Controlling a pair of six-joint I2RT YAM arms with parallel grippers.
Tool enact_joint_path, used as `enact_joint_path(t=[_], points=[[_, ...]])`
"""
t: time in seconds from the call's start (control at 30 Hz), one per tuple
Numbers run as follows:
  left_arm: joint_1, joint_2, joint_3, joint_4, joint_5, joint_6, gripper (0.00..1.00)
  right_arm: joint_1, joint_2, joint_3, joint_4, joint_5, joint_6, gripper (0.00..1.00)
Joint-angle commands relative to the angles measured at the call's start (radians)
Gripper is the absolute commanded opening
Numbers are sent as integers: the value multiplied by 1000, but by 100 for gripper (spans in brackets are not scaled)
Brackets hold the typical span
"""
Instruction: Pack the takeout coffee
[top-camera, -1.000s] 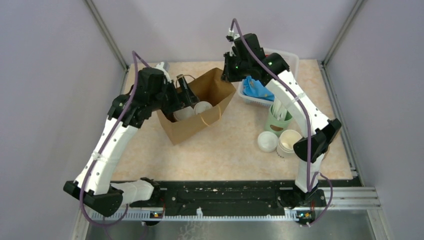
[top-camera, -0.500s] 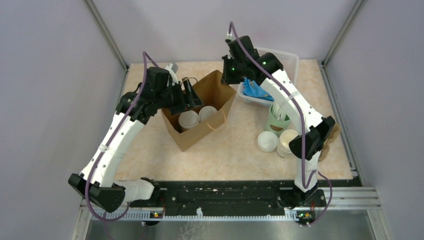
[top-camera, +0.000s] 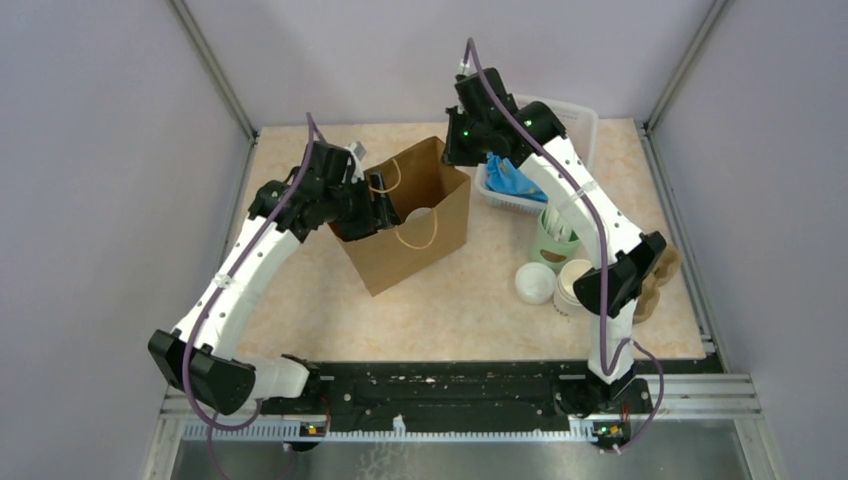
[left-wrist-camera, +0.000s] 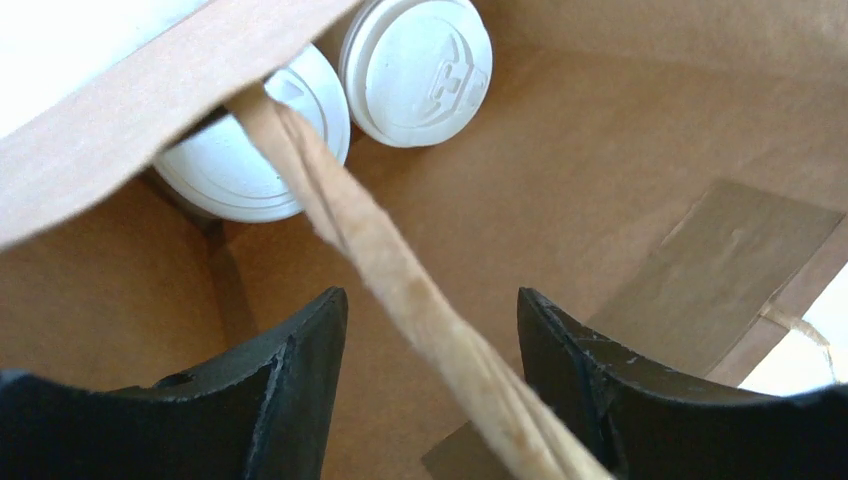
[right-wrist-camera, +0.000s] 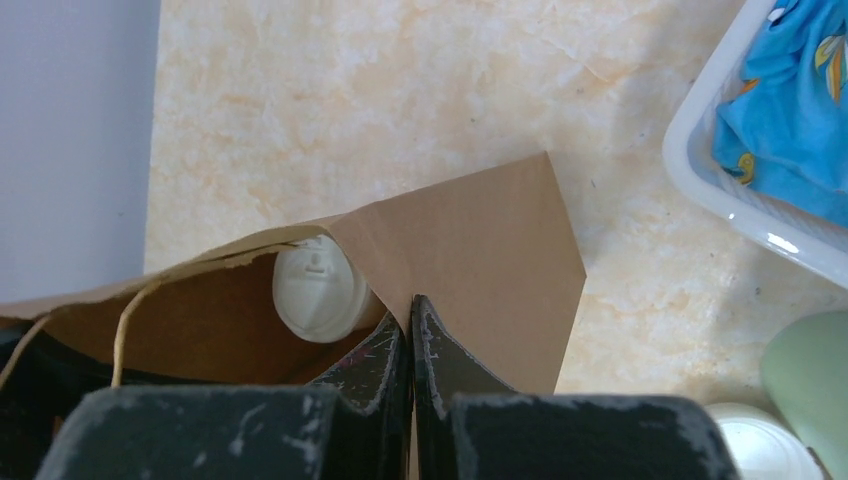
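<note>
**Takeout coffee (left-wrist-camera: 415, 70) deep in the paper bag (top-camera: 400, 265), below the left claw (left-wrist-camera: 430, 295)**

Stands upright on the bag's floor, lid up, just beside a second lidded cup (left-wrist-camera: 250, 165). Lies nearer the left claw, released, jaws apart around the handle (left-wrist-camera: 330, 210). Farther off, right claw (right-wrist-camera: 410, 310) clenched on the bag's far rim.

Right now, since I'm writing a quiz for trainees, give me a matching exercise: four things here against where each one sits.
Things:
1. white lidded paper cups
2. crumpled blue cloth
3. loose white round lid
4. twisted brown paper handle

Places:
A. between the open fingers of the left tool
B. inside the brown paper bag
C. in the white plastic basket
D. on the beige table

Pairs: 1-B, 2-C, 3-D, 4-A.
</note>
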Motion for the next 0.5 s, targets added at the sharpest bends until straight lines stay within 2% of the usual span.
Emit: enact_joint_path(t=[0.0, 0.47], points=[[-15, 19, 43, -53, -48, 114, 71, -22, 34, 83, -11, -20, 73, 0], [-27, 82, 118, -175, -67, 208, 66, -35, 54, 119, 0, -11, 101, 0]])
